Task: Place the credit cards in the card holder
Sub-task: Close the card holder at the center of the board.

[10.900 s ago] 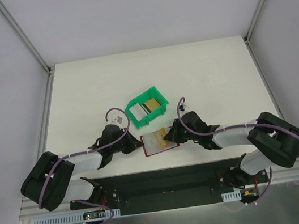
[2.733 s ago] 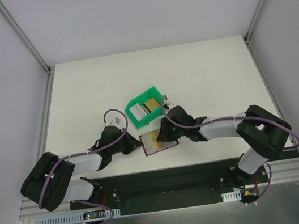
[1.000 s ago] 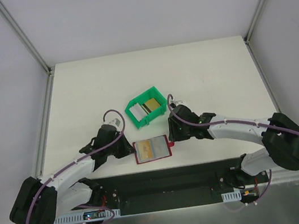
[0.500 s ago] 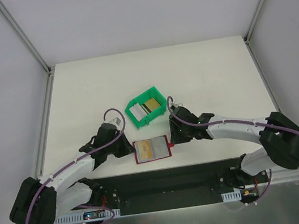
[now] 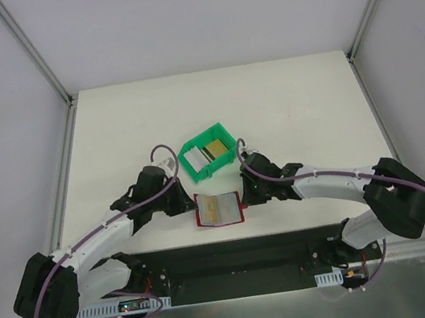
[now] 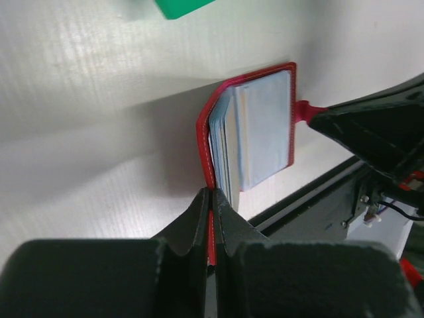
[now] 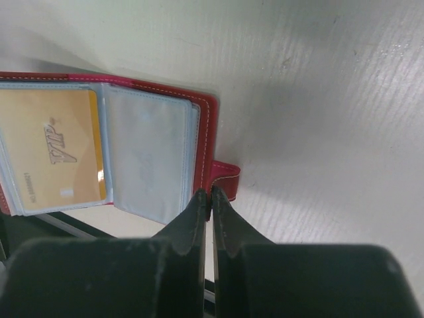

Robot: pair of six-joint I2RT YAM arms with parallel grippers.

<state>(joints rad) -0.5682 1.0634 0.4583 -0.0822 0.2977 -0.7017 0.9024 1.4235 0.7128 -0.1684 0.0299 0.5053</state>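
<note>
On table (image 5: 285,106), right gripper (image 7: 209,197) newly clamps half-folded card holder (image 7: 151,156); left gripper (image 6: 210,200) pinches it.

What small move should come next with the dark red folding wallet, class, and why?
Probably the left gripper should swing its raised cover over to fold the dark red folding wallet shut: the right gripper pins the opposite edge, and a golden-yellow card sits pocketed.

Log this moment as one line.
left claw: shut on card holder | right claw: shut on card holder | gold card: pocketed
</note>
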